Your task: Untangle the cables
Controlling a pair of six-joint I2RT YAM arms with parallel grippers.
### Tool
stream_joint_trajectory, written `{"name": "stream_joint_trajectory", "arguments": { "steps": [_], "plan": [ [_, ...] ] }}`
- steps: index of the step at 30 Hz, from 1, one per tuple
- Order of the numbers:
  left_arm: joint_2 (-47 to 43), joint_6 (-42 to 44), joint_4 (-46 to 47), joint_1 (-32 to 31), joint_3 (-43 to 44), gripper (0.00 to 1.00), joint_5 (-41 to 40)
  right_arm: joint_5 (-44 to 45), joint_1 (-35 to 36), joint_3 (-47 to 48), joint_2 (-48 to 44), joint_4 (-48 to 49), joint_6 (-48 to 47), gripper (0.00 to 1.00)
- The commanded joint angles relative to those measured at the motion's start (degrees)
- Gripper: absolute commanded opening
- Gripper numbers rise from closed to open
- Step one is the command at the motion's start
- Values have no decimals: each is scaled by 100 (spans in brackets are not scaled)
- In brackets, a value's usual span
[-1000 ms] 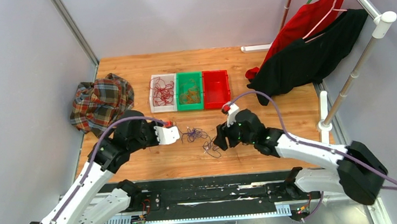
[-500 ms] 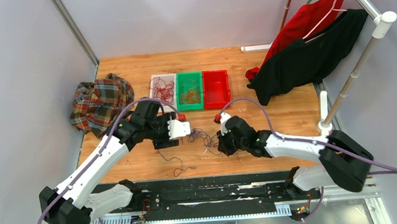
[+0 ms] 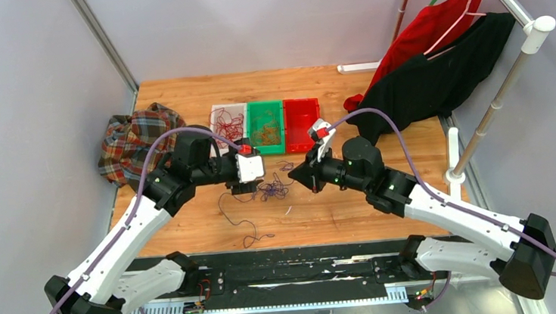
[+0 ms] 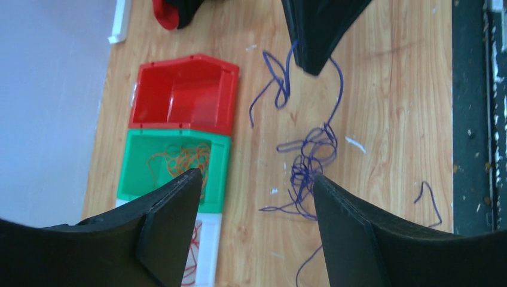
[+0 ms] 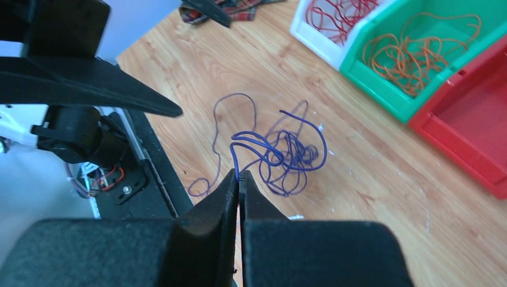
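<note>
1. Right claw [image 5: 239, 174] clenched, its tips pinching a single purple strand [image 5: 233, 156] and holding that end up off the table [image 5: 382, 179]
2. From the pinch the strand runs down into the purple tangle [image 5: 281, 156], a knot of loops lying on the wood between the two arms, just in front of the bins
3. Left claw [image 4: 254, 176] released, jaws spread wide with nothing between them, hovering over the knot opposite the right claw
4. A loose purple length [image 3: 241, 222] trails across the boards toward the near edge; whether it joins the knot cannot be told
5. Behind the knot stand three bins in a row, touching: the white bin [image 5: 317, 42] with red cables [image 5: 341, 15] in it, the green bin [image 5: 376, 86] with orange cables [image 5: 418, 51], and the red bin [image 5: 472, 119], in which no wire shows
6. The step in hand looks to be the drawing of one purple wire out of the knot; with red and orange each in a bin of its own, the purple lot appears to be what is left of the job
7. The next move likely calls for the left claw to come down and pin or grip the body of the knot while the right draws its strand up and away; if nothing holds the knot, the whole bundle may well rise with the strand and the loops pull tighter
</note>
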Motion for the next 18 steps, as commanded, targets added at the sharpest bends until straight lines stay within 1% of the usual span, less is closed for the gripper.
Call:
{"name": "stream_joint_trajectory", "arguments": {
  "steps": [1, 5, 9, 15, 17, 18],
  "plan": [
    [-4, -856, 873, -154, 68, 73, 371, -581, 48, 420, 141, 350, 104, 1],
    [-58, -1274, 1013, -348, -59, 73, 489, -820, 48, 678, 239, 716, 319, 1],
    [-36, -1894, 1013, -408, -1, 72, 698, -944, 69, 931, 315, 968, 410, 1],
    [-77, -2593, 1442, -445, -8, 70, 752, -1040, 157, 1218, 511, 1173, 477, 1],
    [-56, -2796, 1539, -472, -14, 68, 689, -1096, 191, 1270, 599, 1260, 522, 1],
    [-44, -2885, 1598, -481, -28, 64, 601, -1103, 208, 1295, 618, 1276, 538, 1]
  ]
}}
